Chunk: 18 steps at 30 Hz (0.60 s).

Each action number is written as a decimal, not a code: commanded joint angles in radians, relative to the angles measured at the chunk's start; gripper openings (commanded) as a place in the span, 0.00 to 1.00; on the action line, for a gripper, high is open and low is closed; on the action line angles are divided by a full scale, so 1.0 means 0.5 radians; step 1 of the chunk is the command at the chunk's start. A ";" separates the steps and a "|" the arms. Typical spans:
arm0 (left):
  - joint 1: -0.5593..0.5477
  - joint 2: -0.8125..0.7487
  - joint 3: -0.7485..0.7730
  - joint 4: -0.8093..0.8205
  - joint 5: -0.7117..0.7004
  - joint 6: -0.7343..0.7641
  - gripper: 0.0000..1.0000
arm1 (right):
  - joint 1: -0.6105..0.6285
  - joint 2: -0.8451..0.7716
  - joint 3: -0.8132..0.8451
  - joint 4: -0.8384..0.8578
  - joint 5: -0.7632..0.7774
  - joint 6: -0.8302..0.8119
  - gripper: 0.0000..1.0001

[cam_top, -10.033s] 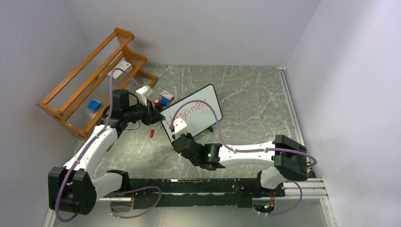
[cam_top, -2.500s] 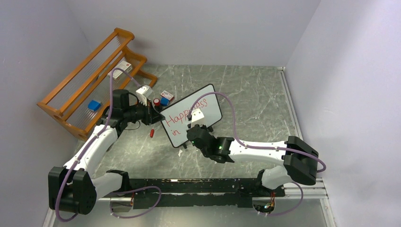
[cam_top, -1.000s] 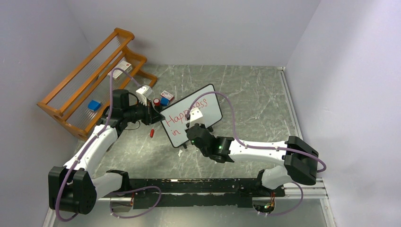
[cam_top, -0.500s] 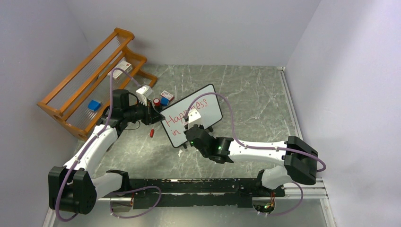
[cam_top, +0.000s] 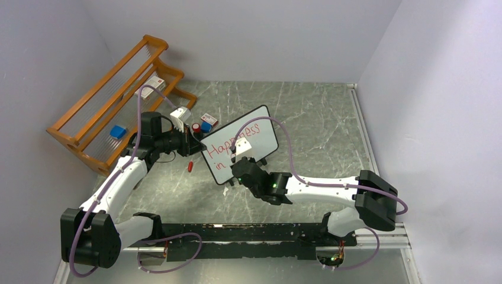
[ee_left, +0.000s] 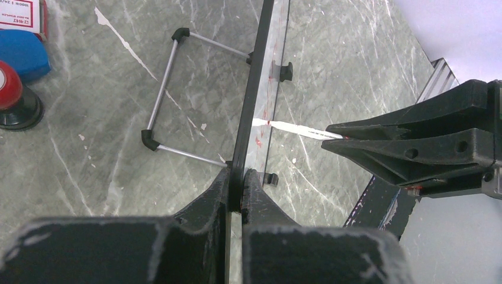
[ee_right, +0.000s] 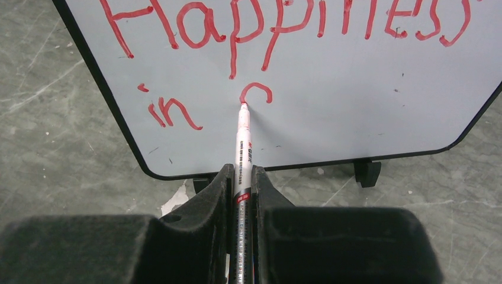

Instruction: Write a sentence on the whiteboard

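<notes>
Right wrist view, right tool [ee_right: 241, 176] clamped on a marker [ee_right: 243, 139], tip touching the whiteboard [ee_right: 367, 100] ahead, on the red sentence [ee_right: 195, 23], second line, left tool [ee_left: 236, 180] pinching the whiteboard's edge.

left tool [ee_left: 235, 180] clamped shut; right tool [ee_right: 243, 174] pinched

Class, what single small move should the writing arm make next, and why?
Probably drag the marker tip on round to finish the letter: the right gripper holds it against the whiteboard at the left end of an open red arc after "in", while the left gripper clamps the board's edge.
</notes>
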 commanded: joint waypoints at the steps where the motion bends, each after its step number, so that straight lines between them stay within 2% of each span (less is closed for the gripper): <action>1: 0.009 0.055 -0.030 -0.184 -0.200 0.120 0.05 | 0.006 0.007 -0.031 -0.022 0.049 0.035 0.00; 18: 0.008 0.058 -0.033 -0.181 -0.194 0.117 0.05 | -0.006 0.008 -0.026 -0.015 0.160 0.033 0.00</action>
